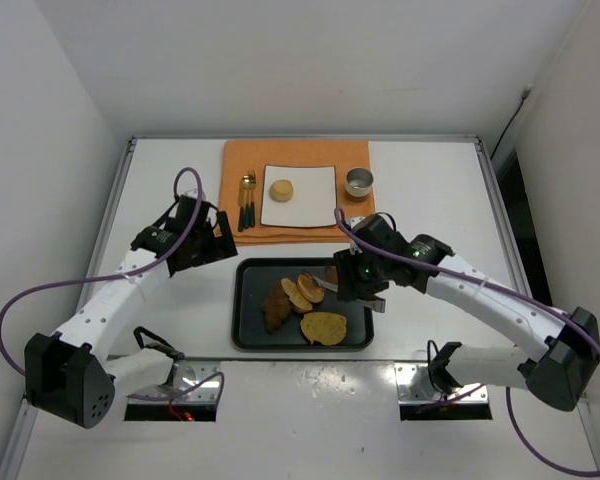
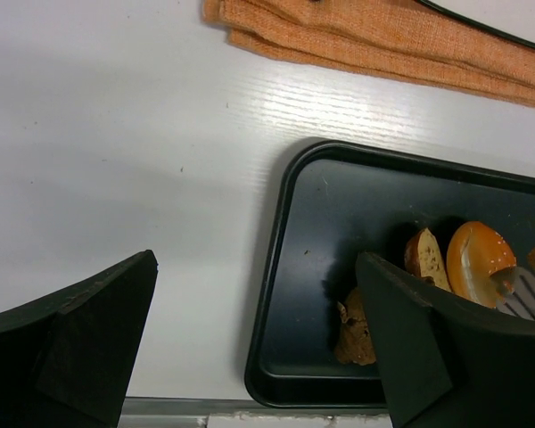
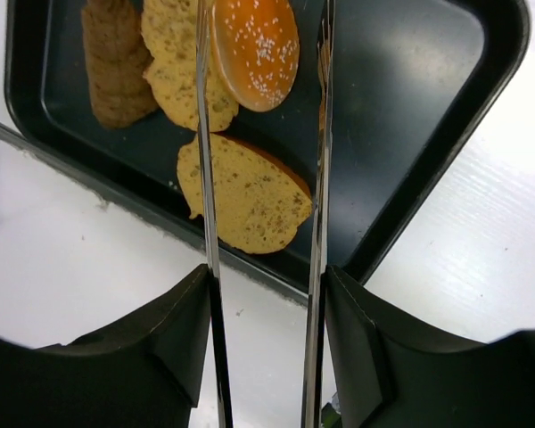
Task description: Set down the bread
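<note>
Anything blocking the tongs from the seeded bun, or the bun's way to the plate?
Nothing visible does. The tongs in the right gripper straddle the seeded bun, and the gap is clear. Between tray and plate lies only the placemat edge. A roll sits on the left half of the plate.

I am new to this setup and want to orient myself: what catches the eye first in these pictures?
A black tray of bread pieces lies in the middle of the scene. The right gripper holds metal tongs over it. On the far side, an orange mat carries a white plate with one small roll.
</note>
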